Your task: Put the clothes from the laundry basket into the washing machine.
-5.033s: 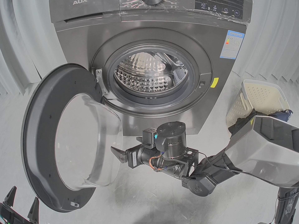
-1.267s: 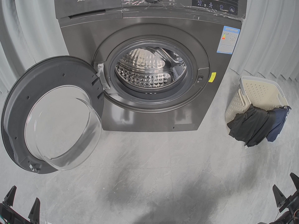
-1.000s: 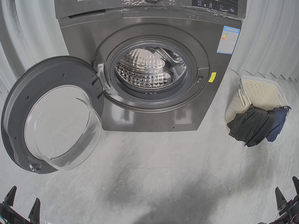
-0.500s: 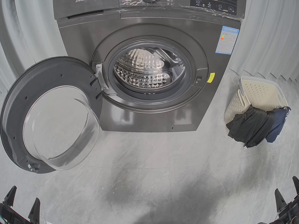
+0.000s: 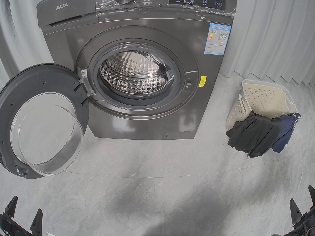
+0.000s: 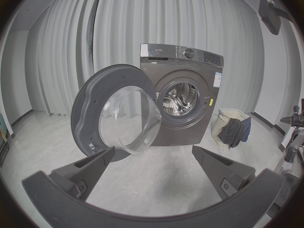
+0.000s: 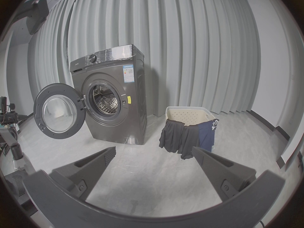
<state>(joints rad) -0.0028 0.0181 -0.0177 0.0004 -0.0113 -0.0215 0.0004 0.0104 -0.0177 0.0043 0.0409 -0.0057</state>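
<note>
Clothes (image 5: pixel 259 133) (draped) well beyond right end effector (image 5: pixel 301 194)

The washing machine (image 6: pixel 190 133) is seen with its door (image 6: pixel 91 105) swung wide open. Dark clothes (image 6: pixel 234 132) are draped over the laundry basket (image 6: pixel 218 124) just beside it.

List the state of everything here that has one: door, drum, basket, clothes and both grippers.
door: open, swung wide to the robot's left
drum: no clothes visible inside
basket: upright, clothes draped over its front rim
black garment: hanging over the basket rim
navy garment: hanging over the rim beside the black one
left gripper: open, holding nothing
right gripper: open, holding nothing
</note>
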